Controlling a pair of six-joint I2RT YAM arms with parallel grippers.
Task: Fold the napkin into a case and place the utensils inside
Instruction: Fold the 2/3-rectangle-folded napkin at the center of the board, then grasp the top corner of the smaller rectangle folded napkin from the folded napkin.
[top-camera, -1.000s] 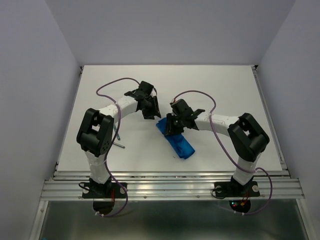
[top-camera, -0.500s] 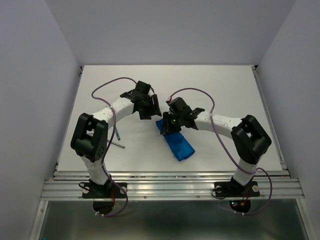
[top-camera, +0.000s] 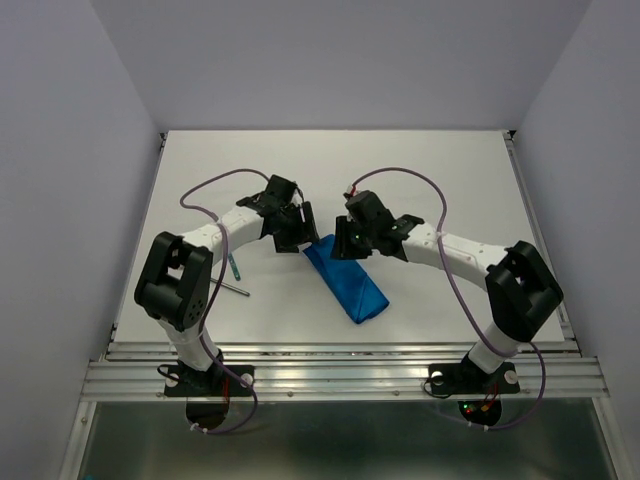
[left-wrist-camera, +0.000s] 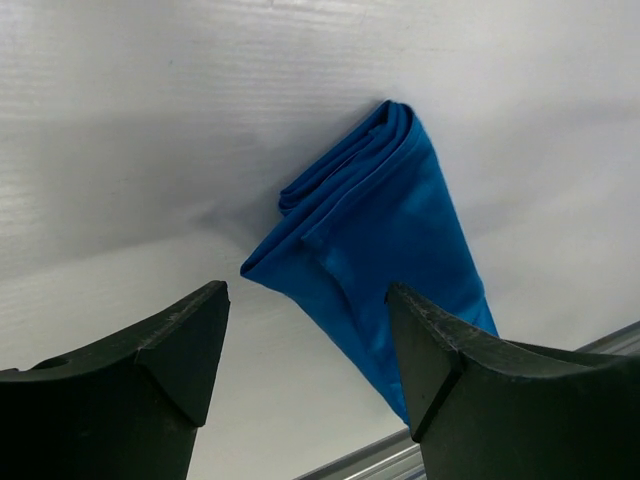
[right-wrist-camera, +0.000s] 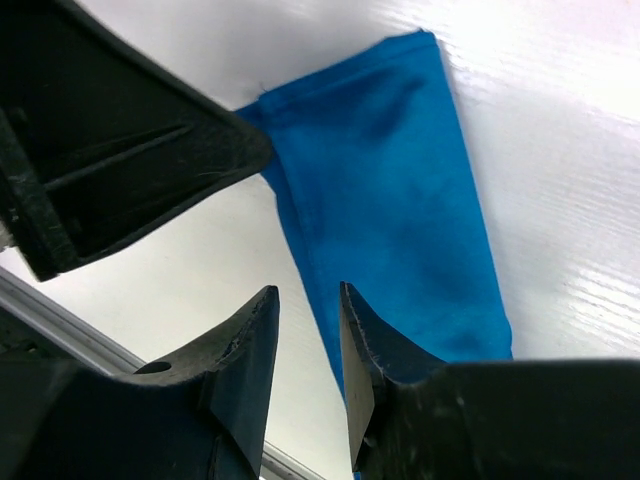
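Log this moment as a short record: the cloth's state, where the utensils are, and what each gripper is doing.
case: blue napkin folded into a narrow packet, flat on the table
teal-handled utensil: on the table left of the case, outside it
grey metal utensil: beside the teal one, outside the case
left gripper: open, empty, by the case's far end
right gripper: narrowly open, empty, above the case

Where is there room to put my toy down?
The far half of the table, behind both arms, is bare. So is the right side, between the right arm and the table's edge. It is crowded in the middle, where the left end effector and right end effector meet by the blue case, and by the left arm, where the utensils lie.
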